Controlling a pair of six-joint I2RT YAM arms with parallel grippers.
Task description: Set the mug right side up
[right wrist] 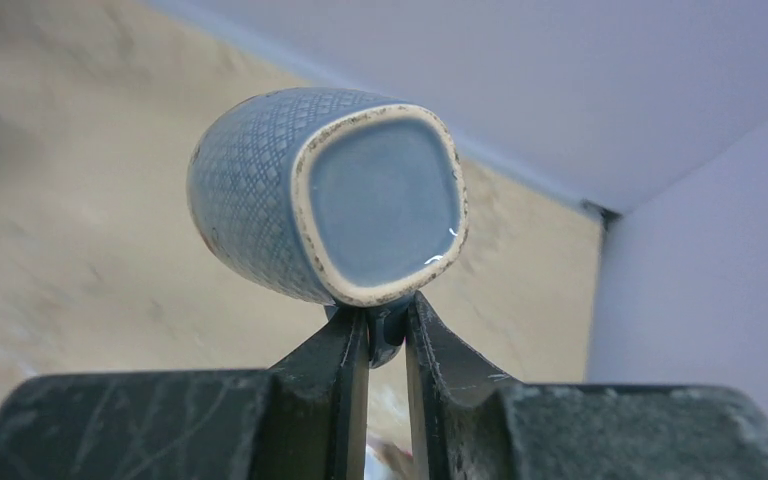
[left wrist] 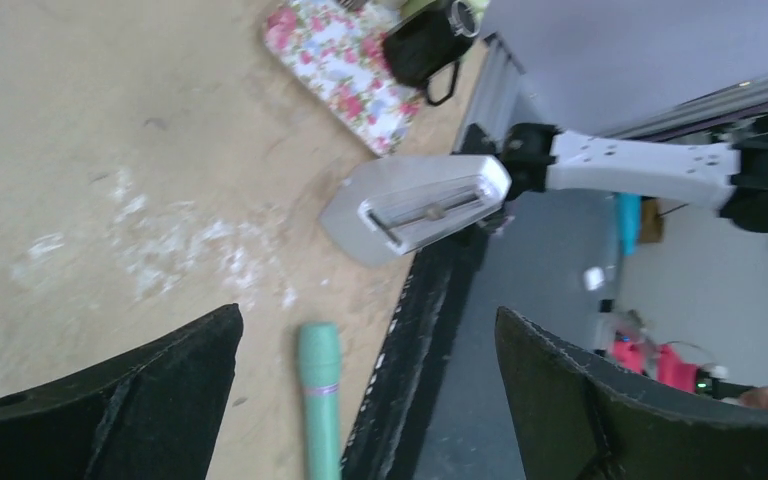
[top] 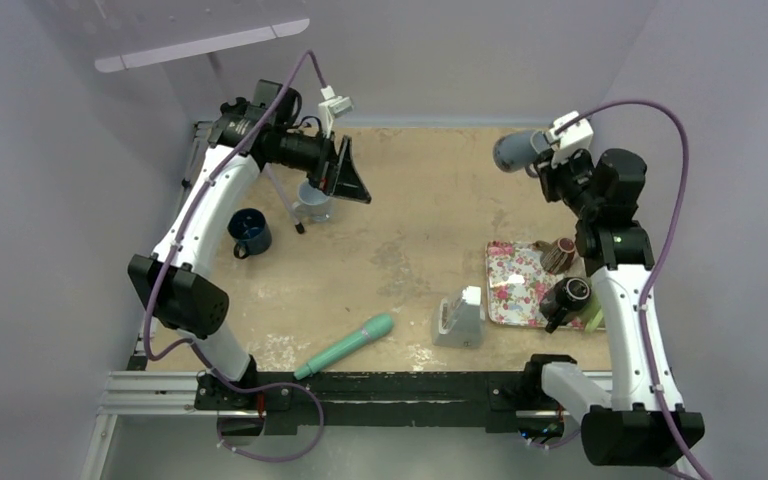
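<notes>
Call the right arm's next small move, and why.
The right gripper is shut on the handle of the blue-grey mug, which is off the table on its side, base toward the wrist camera. So, probably: carry the mug left to the open left gripper, to hand it over. Lowering can follow.

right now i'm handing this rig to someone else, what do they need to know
Left gripper: open, holding nothing, up over the far left of the table, next to a pale mug.
Right gripper: shut on the handle of the grey-blue mug, held in the air over the far right of the table.
Mug: on its side, base facing the wrist camera.
Done: the mug is off the table.
Left to do: hand it to the left gripper, turn it mouth up, set it down, let go.
</notes>
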